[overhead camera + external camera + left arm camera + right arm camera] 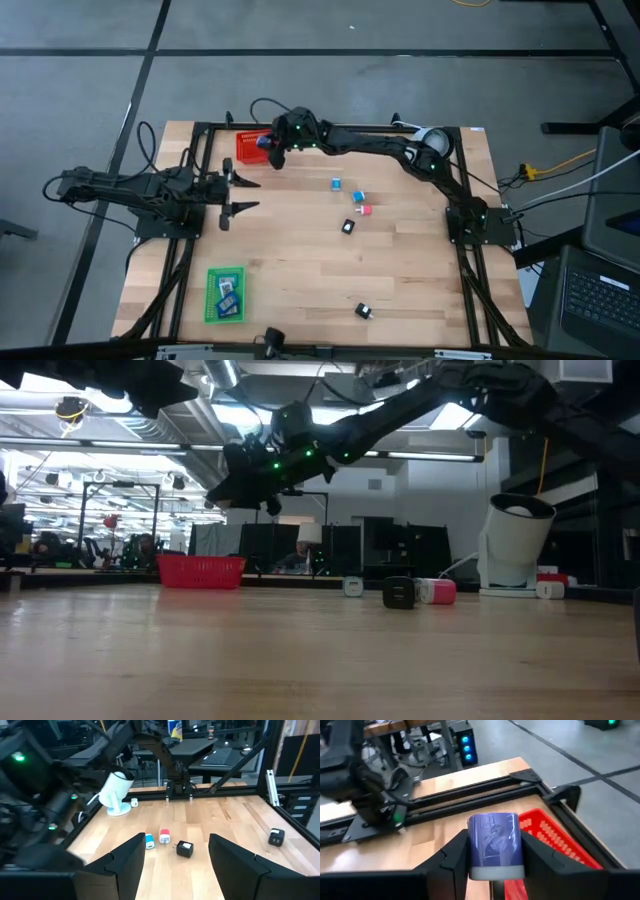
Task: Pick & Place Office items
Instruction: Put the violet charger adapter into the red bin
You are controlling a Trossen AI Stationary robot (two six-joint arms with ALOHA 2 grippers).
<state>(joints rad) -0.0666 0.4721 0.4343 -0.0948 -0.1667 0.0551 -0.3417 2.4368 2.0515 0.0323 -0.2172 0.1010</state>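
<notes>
My right gripper [272, 152] reaches to the table's far left and hangs over the red mesh basket [250, 146], shut on a purple office item [495, 844]. In the low view it [272, 503] is well above the basket [200, 572]. My left gripper [236, 195] is open and empty at the left, level over the table. Loose items lie mid-table: two blue ones [336, 184] [357, 196], a pink one [364, 210] and a black one [348, 227]. Another black one [363, 312] lies near the front edge. The left wrist view also shows the blue [149, 841], pink [164, 837] and black [185, 848] items. My right gripper pinches the purple item between its two fingers, one on each of two opposite sides [472, 845]. The item's pale lower band [496, 871] shows between the fingers. It is lifted clear, above the right part of the basket.
A flat green tray [225, 293] with small pieces lies near the front left. A white upright device [432, 140] stands at the far right, with a small white piece [548, 588] beside it. The black frame rails [340, 128] run along the table's edges.
</notes>
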